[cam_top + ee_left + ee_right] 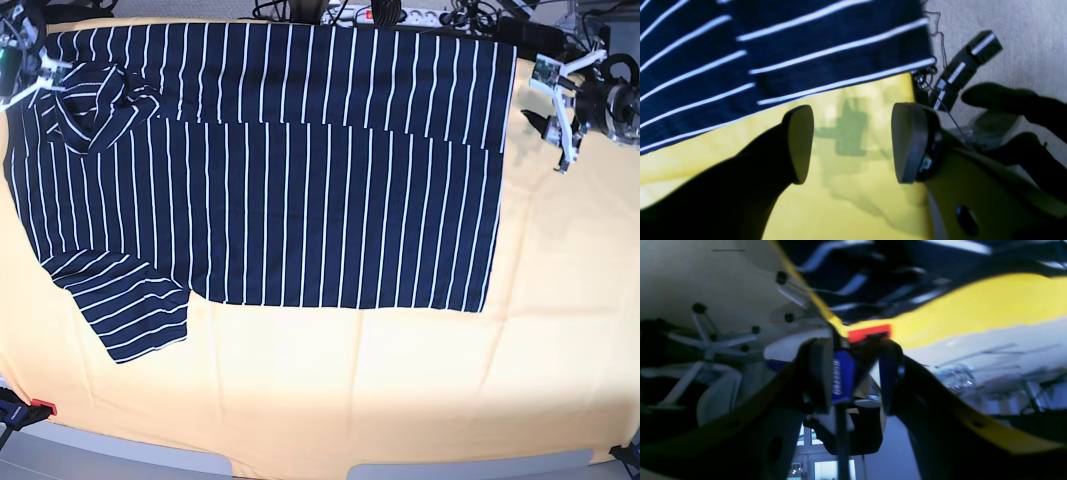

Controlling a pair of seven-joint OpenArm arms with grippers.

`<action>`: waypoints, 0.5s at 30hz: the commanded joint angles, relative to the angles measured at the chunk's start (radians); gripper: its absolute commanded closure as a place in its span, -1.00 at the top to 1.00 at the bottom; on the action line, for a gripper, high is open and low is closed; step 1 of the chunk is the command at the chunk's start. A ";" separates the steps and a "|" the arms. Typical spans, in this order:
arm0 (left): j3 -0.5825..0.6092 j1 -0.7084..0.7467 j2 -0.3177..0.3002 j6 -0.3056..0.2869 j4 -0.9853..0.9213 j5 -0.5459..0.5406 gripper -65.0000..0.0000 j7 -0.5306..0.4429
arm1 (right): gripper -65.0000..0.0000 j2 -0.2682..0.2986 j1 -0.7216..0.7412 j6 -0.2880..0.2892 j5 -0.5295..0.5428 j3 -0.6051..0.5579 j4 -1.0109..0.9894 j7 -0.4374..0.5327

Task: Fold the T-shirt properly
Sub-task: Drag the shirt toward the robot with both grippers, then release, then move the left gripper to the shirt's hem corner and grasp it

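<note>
With the T-shirt (270, 170) lying flat across the far half of the yellow tabletop (400, 390), far edge folded over, both tools (left tool (853, 143) and right tool (853, 380), spread, holding nothing) should next pinch the near side evenly, at the sleeve and the hem corner, to keep the fold square.

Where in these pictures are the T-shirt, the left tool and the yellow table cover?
T-shirt (300, 190), base view, middle of the striped body.
Left tool (853, 143), left wrist view, gap between its open fingertips.
Yellow table cover (400, 380), base view, bare stretch below the shirt's near side.
</note>
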 commanded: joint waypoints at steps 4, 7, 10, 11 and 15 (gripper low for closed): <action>-0.010 -0.094 -0.009 -0.004 0.007 -0.067 0.16 -0.007 | -0.22 0.070 0.004 0.009 0.050 0.101 0.010 -0.022; -0.010 -0.153 -0.009 -0.004 0.007 -0.098 0.16 -0.006 | -0.22 0.095 0.004 0.024 0.096 0.192 0.010 -0.022; -0.010 -0.203 -0.009 -0.004 0.006 -0.138 0.16 -0.002 | -0.22 0.105 0.008 0.031 0.101 0.293 0.010 -0.022; -0.010 -0.218 -0.009 -0.004 0.005 -0.159 0.16 0.001 | -0.22 0.105 0.011 0.031 0.100 0.330 0.010 -0.022; -0.010 -0.283 -0.009 0.045 -0.025 -0.367 0.16 0.069 | -0.21 0.104 0.011 0.008 0.101 0.476 0.004 0.039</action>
